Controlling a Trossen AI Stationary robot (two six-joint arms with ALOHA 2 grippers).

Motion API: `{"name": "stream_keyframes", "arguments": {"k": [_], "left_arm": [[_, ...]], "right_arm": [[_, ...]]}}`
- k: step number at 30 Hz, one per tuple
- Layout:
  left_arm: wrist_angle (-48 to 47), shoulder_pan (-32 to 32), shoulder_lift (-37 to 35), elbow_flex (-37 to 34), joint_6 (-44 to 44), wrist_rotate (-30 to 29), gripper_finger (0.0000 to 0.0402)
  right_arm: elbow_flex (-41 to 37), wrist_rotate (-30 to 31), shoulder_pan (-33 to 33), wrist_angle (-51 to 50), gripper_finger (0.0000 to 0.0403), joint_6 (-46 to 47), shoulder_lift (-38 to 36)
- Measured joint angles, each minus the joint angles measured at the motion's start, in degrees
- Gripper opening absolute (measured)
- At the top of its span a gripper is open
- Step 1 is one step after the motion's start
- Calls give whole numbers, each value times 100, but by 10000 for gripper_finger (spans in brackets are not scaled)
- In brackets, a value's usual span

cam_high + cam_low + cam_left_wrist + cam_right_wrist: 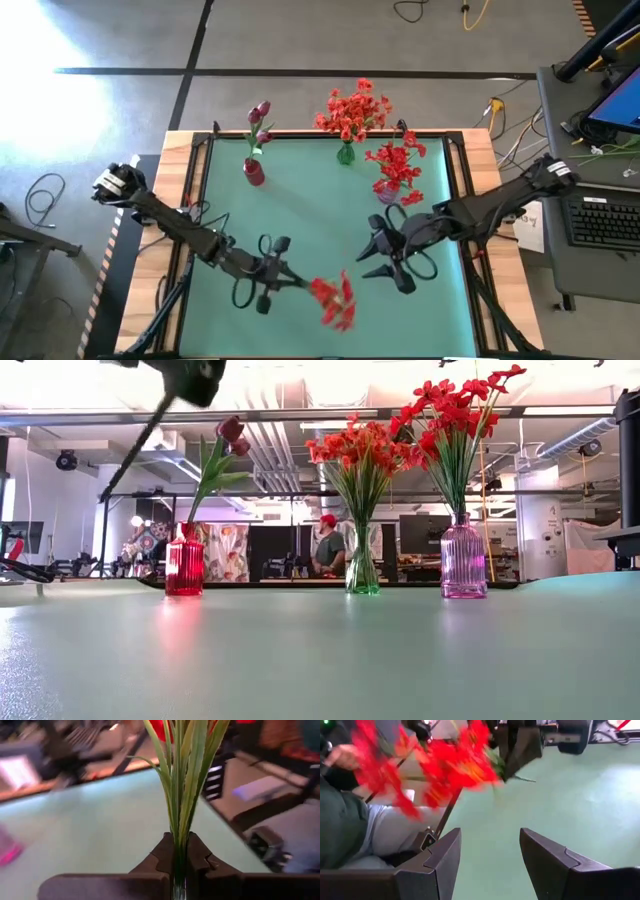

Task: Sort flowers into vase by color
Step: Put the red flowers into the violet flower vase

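My left gripper [296, 282] is at the near middle of the green table [300, 210], shut on a bright red flower spray [333, 300] whose blossoms point toward the near right. My right gripper [372, 262] hovers open just right of it, nothing between its fingers [490, 850]. At the back stand three vases on their bases. A red vase [254, 172] holds magenta tulip buds [230, 432]. A green vase [345, 153] holds orange-red flowers [358, 445]. A purple vase [463, 560] holds bright red flowers [398, 162]. My left gripper pinches the spray's bunched green stalks [179, 851] between its two fingers, near their lower end. The fingers come nearly level from the table's left, and the stalks run straight out ahead of them. The spray is lifted clear of the table, blossoms [445, 765] at the far end.
The middle of the green table between the grippers and the vases is bare. A wooden frame [185, 180] borders the mat. A person sits at the table's near side [350, 830], a hand [340, 755] showing. A keyboard and laptop [605, 215] lie beyond the right edge.
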Motion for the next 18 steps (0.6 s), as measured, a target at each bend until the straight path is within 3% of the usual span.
{"name": "stream_keyframes", "arguments": {"k": [4, 10, 15, 18], "left_arm": [[1133, 4, -25, -363, 364, 256, 0], [2931, 63, 68, -692, 714, -158, 0], [3333, 61, 118, -764, 1013, -272, 0], [3331, 61, 118, -773, 1016, -411, 0]], "right_arm": [[0, 13, 54, 198, 194, -197, 234], [0, 33, 50, 1714, 194, -1088, 1002], [62, 1106, -39, 3185, 194, -1389, 1516], [76, 1031, -96, 3617, 202, -1441, 1642]]}}
